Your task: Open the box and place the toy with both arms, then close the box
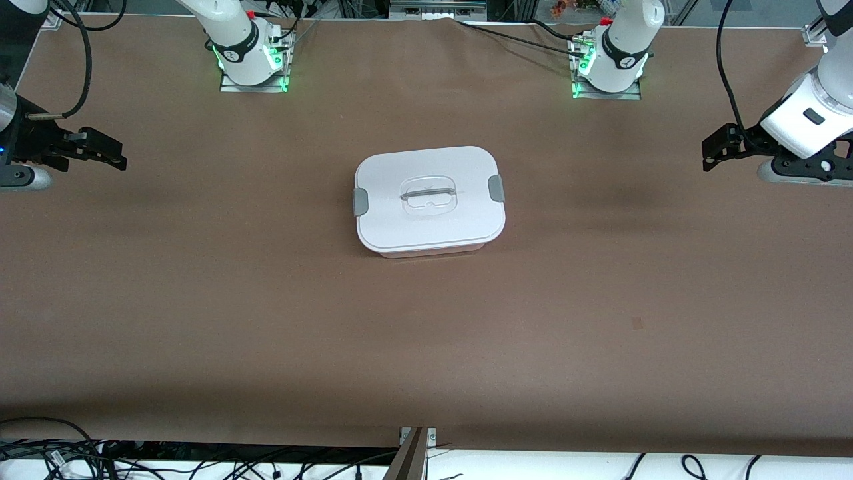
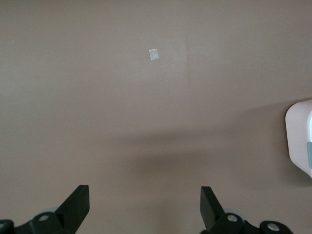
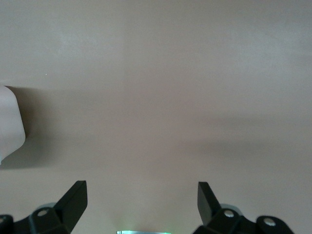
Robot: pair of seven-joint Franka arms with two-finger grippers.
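The box stands in the middle of the table with its white lid on and a grey clip at each short end. Its edge shows in the left wrist view and in the right wrist view. The toy is out of view. My left gripper is open and empty over the table's left-arm end, well apart from the box. My right gripper is open and empty over the right-arm end. In the wrist views the left gripper and the right gripper hang over bare table.
The brown table carries a small pale mark. The arm bases stand along the edge farthest from the front camera. Cables lie off the table's nearest edge.
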